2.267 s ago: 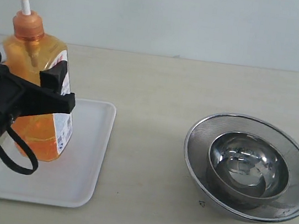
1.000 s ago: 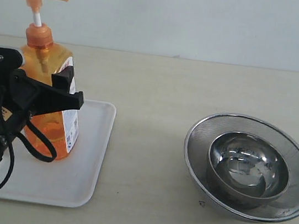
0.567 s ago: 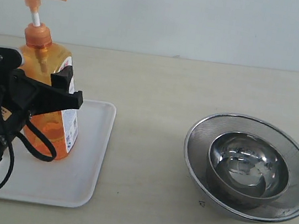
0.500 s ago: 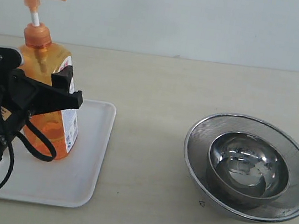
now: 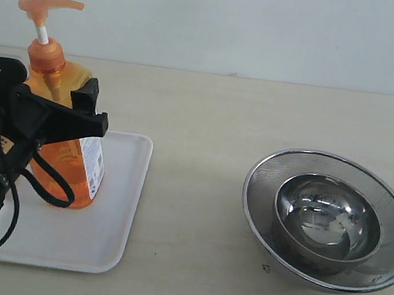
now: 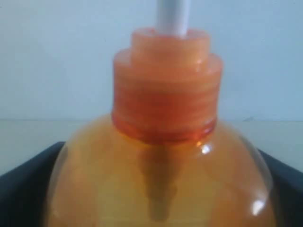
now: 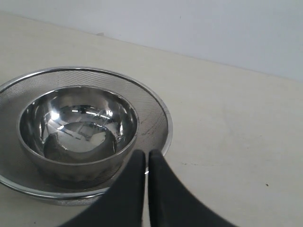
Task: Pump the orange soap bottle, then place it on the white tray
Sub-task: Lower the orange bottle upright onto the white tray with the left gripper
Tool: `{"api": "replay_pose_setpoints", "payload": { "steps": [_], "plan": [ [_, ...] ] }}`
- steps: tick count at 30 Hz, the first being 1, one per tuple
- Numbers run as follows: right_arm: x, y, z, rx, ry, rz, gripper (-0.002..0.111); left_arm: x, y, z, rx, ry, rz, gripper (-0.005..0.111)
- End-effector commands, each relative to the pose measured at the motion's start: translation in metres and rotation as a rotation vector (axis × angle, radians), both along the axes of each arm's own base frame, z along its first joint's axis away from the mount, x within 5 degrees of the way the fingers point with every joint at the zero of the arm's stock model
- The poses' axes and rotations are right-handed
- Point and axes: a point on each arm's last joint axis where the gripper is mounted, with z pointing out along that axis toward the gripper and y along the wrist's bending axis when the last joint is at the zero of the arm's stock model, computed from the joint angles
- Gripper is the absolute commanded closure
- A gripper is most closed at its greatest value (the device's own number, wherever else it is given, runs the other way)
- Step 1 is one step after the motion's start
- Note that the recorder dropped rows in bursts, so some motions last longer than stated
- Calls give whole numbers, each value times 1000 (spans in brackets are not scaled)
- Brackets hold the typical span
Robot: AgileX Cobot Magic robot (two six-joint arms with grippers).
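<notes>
The orange soap bottle (image 5: 61,172) stands upright on the white tray (image 5: 111,209) at the left of the table, pump head up and white label on its right side. My left gripper (image 5: 91,114) is open around the bottle's upper body, with one black finger (image 5: 76,117) in front of it and the other hidden behind. In the left wrist view the bottle's shoulder and cap (image 6: 165,94) fill the picture, and dark fingers (image 6: 23,184) show at both edges. My right gripper (image 7: 147,156) is shut and empty, out of sight in the exterior view.
A round steel bowl (image 5: 328,217) sits inside a wider steel mesh strainer (image 5: 268,165) on the right of the table. The right wrist view shows the bowl (image 7: 75,123) just beyond my right fingertips. Bare beige tabletop lies between tray and strainer.
The bottle came down onto the tray. In the last half second my left gripper rose a little along it while the bottle's top sank and leaned slightly left.
</notes>
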Motion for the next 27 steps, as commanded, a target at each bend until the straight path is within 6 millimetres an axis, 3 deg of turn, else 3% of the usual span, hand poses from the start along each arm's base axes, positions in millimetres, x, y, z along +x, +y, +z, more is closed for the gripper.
{"api": "replay_pose_setpoints", "payload": {
  "steps": [1,27],
  "plan": [
    [0,0,1,0,-13,-3,108,1,1,2,21,-17,7,24],
    [0,0,1,0,-13,-3,108,0,4,1,70,2,30,24]
  ]
}}
